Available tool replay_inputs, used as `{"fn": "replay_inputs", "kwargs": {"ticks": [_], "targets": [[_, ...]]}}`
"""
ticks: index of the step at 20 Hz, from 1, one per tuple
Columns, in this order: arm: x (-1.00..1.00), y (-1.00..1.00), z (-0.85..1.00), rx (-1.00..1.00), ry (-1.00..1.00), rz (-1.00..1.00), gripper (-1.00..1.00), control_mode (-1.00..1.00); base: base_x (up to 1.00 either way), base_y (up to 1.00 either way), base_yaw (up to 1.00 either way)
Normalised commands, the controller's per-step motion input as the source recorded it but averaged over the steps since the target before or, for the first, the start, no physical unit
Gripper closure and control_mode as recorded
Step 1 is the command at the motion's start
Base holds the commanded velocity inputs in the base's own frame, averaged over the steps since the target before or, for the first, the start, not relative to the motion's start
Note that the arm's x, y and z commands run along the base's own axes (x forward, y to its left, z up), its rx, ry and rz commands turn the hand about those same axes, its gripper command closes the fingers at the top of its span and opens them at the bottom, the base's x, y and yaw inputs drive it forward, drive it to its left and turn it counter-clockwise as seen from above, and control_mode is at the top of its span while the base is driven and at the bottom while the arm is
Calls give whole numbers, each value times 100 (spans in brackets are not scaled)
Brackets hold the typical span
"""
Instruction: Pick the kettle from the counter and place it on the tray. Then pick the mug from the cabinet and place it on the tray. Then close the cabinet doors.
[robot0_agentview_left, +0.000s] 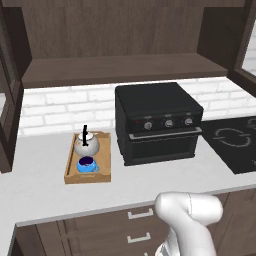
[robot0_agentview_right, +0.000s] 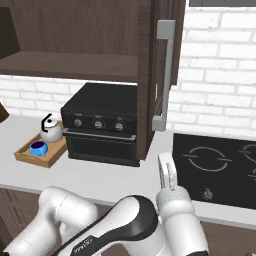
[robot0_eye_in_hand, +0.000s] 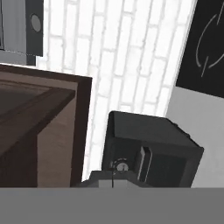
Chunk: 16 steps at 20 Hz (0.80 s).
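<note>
Your tool (robot0_agentview_right: 168, 175) is pressed together, empty; swinging at the open cabinet door (robot0_agentview_right: 162, 65), you could clip the oven (robot0_agentview_right: 102, 125) beside it.

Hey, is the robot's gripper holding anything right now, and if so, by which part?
Nothing is held. The gripper is shut and bare above the pale countertop; the silvery-white kettle and blue mug sit in the light-wood tray.

A black oven-like box with three knobs (robot0_agentview_left: 158, 123) stands against a white brick wall (robot0_agentview_left: 55, 107), with a black induction hob (robot0_agentview_right: 220, 167) set flat just to its right and dark brown drawers with white handles (robot0_agentview_left: 135, 225) below it in front.
</note>
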Motion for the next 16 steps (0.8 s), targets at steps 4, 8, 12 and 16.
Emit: {"fn": "replay_inputs", "kwargs": {"ticks": [4,8,12,16], "targets": [[1,-72,1,13,-4,0,100,-100,0,0,0],[14,-65,21,16,-8,0,100,-100,0,0,0],[24,-12,41,10,-20,6,100,-100,0,0,0],[37,2,65,8,-22,12,100,-100,0,0,0]]}}
